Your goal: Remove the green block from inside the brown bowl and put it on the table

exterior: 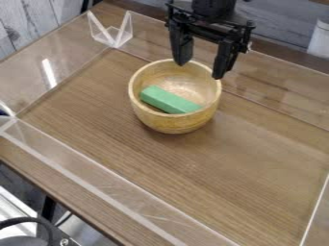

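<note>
A light tan wooden brown bowl (176, 97) stands a little behind the middle of the table (193, 163). Inside it lies the green block (170, 100), flat and slanted toward the front right. My black gripper (203, 56) hangs just above the bowl's far rim, pointing down. Its two fingers stand wide apart with nothing between them. It is apart from the block and holds nothing.
Low clear acrylic walls (77, 159) border the wood-grain tabletop on all sides. A clear folded acrylic piece (113, 31) stands at the back left corner. Grey planks lie behind the table.
</note>
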Tool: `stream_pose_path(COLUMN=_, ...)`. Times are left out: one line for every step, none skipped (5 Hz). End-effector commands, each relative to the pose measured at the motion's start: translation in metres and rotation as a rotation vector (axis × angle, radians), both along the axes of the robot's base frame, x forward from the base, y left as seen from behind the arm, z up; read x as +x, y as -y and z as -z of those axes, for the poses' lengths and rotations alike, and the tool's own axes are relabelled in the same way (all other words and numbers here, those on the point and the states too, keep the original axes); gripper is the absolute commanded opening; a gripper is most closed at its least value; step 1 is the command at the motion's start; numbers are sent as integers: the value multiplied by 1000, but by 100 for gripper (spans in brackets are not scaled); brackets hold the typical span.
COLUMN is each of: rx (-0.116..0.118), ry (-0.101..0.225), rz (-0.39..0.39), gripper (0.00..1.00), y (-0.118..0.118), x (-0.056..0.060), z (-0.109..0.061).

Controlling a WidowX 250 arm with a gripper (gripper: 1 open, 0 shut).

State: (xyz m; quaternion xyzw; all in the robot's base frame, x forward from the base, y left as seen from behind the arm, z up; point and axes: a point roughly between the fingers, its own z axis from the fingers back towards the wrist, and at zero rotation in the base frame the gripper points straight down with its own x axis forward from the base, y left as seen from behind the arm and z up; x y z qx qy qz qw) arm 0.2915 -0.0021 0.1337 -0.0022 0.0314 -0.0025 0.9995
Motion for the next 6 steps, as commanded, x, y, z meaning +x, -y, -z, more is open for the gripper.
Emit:
stream_pose_path(rx=-8, ry=-11, rz=-219, gripper=100, y=-8, x=-3, z=7)
stream_pose_path(rx=-25, ry=-18, rz=-459, gripper=100, y=-22, x=-11, z=15)
stream_pose_path(rx=-44, ry=-9, rz=-659, gripper=100, y=-40, x=-14, z=19)
stream_pose_path(rx=-58, ry=0, rz=-800, gripper=100, y=-52, x=-15, z=24)
stream_pose_path(rx=-62, ry=7, rz=-873, gripper=100, y=-53, x=-14, z=32)
stream_pose_path(rx=-68, ry=19, rz=-966, gripper=100, y=-51, x=-13, z=39)
